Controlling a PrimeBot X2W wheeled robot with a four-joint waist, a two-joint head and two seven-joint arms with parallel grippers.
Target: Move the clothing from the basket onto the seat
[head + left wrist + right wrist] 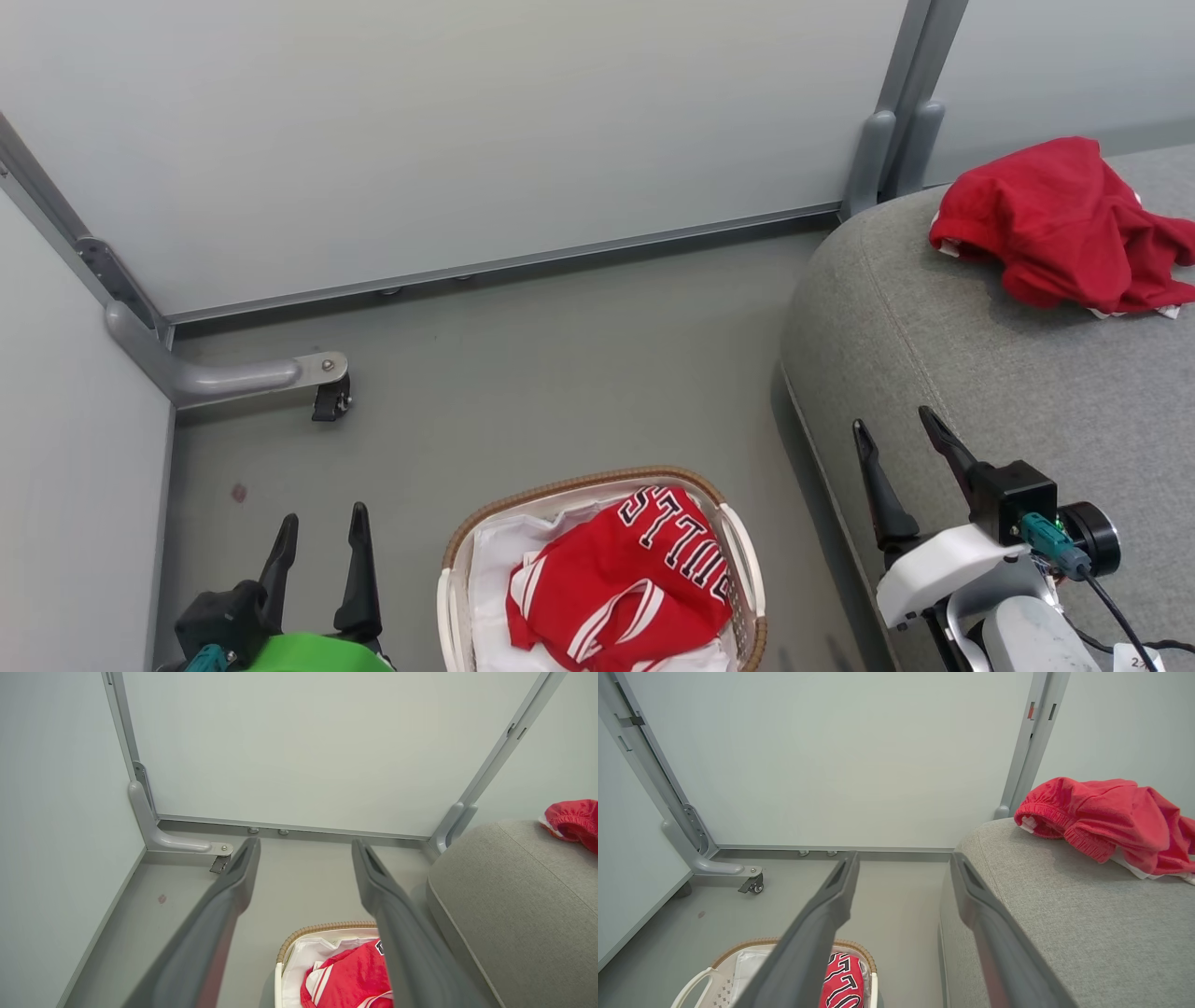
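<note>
Since one red garment point(1060, 224) already lies crumpled on the grey seat point(934, 355), well to the right of the basket point(579, 481) and beyond it, the "BULLS" jersey point(621, 588) looks like the main piece left to move. It sits bunched inside the basket on the white sheet point(490, 560) that lines it, lettering facing up. The basket stands on the floor point(560, 373) just left of the seat's rounded edge, probably so each carry is short. The left claw point(324, 515) hovers to the left of the basket over bare floor, its two fingers apart and holding nothing. The right claw point(892, 420) hangs to the right of the basket over the seat's near edge, its fingers likewise apart and empty. Both likely stand wide because loose cloth needs a broad bite to gather enough folds. Neither claw touches the jersey, so the next step appears to be a reach down into the basket, taking care not to pinch the sheet with it.
</note>
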